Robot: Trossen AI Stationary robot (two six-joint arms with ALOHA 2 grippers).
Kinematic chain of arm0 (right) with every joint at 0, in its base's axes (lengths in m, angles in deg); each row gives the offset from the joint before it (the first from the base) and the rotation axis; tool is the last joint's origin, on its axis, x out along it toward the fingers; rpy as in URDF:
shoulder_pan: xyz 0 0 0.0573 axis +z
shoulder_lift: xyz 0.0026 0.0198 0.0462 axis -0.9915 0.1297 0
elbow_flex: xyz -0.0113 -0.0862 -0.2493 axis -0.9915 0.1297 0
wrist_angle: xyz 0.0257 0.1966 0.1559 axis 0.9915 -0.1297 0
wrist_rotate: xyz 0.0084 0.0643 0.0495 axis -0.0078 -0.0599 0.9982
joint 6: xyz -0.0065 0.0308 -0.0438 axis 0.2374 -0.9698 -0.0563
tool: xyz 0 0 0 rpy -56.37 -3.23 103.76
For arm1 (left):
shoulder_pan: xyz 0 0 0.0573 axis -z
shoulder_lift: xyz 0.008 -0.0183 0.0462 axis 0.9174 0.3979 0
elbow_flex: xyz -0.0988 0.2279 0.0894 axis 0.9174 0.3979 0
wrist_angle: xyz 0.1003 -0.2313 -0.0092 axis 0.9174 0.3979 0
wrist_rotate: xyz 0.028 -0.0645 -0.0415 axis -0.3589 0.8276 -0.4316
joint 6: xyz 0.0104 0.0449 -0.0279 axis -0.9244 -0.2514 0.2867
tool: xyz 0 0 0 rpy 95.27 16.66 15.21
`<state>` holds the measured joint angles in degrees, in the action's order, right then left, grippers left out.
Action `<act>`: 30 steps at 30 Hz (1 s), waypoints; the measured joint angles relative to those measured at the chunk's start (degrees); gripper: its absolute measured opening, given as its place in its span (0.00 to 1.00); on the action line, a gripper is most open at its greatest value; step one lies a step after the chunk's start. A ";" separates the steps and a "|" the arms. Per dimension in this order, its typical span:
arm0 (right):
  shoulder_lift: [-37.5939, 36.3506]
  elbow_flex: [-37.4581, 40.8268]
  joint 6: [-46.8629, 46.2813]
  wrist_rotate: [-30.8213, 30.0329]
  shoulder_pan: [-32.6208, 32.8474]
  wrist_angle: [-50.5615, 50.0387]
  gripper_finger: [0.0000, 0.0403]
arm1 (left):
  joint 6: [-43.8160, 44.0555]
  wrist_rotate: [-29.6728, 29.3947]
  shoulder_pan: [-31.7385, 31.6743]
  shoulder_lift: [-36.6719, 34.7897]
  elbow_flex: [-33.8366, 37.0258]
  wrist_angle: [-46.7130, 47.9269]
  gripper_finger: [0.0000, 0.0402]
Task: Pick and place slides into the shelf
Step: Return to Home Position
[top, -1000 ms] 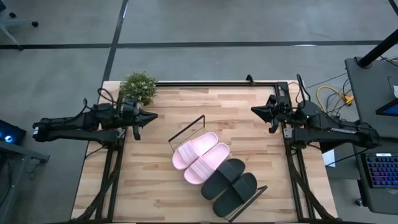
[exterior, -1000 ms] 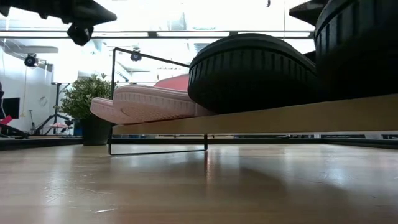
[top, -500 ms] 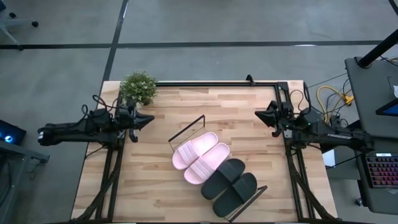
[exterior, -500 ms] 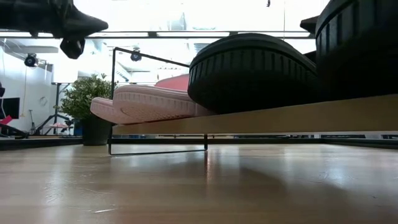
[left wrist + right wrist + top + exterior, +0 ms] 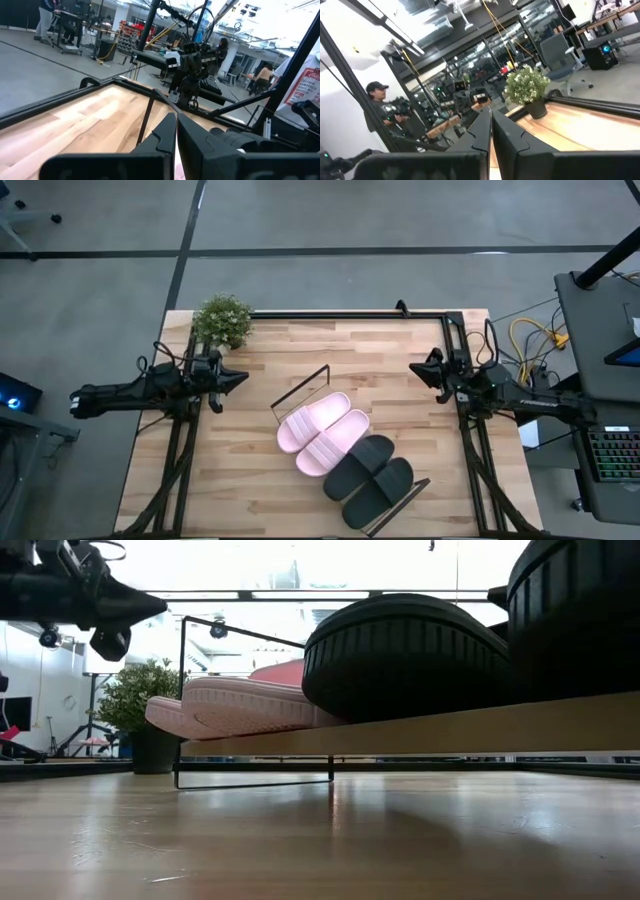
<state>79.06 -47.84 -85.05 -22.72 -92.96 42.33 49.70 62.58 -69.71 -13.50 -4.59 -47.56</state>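
Observation:
All four slides lie side by side on the shelf (image 5: pixel 395 502), a light-wood board with black wire ends set aslant at the table's middle. The pink pair (image 5: pixel 322 432) sits toward its far-left end, the black pair (image 5: pixel 368 478) toward its near-right end. In the low view the pink slides (image 5: pixel 240 706) and black slides (image 5: pixel 405 655) rest sole-down on the board (image 5: pixel 420 730). My left gripper (image 5: pixel 243 376) hangs shut above the table's left side, away from the shelf. My right gripper (image 5: pixel 413 368) hangs shut above the right side. Both wrist views show shut fingers, left (image 5: pixel 176 131) and right (image 5: pixel 490 129).
A potted plant (image 5: pixel 222 320) stands at the table's far-left corner, just beyond my left gripper. A black rail (image 5: pixel 350 314) runs along the far edge. Bare wood lies on both sides of the shelf. People and workbenches show in the room beyond.
Both grippers have moved lower, with only a slight shift sideways. The slides and shelf have stayed where they were.

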 joint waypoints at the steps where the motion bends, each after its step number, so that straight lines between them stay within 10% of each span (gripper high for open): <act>1: -0.43 0.49 -0.04 0.00 0.01 0.71 0.02 | 0.00 0.00 0.00 -0.71 0.48 -0.04 0.00; 30: -2.60 0.97 0.13 0.42 0.02 0.71 0.02 | 1.49 -0.81 0.00 -4.65 8.08 -7.92 0.00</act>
<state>76.46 -46.87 -84.92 -22.30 -92.94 43.04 51.18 61.77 -69.71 -18.15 3.49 -55.48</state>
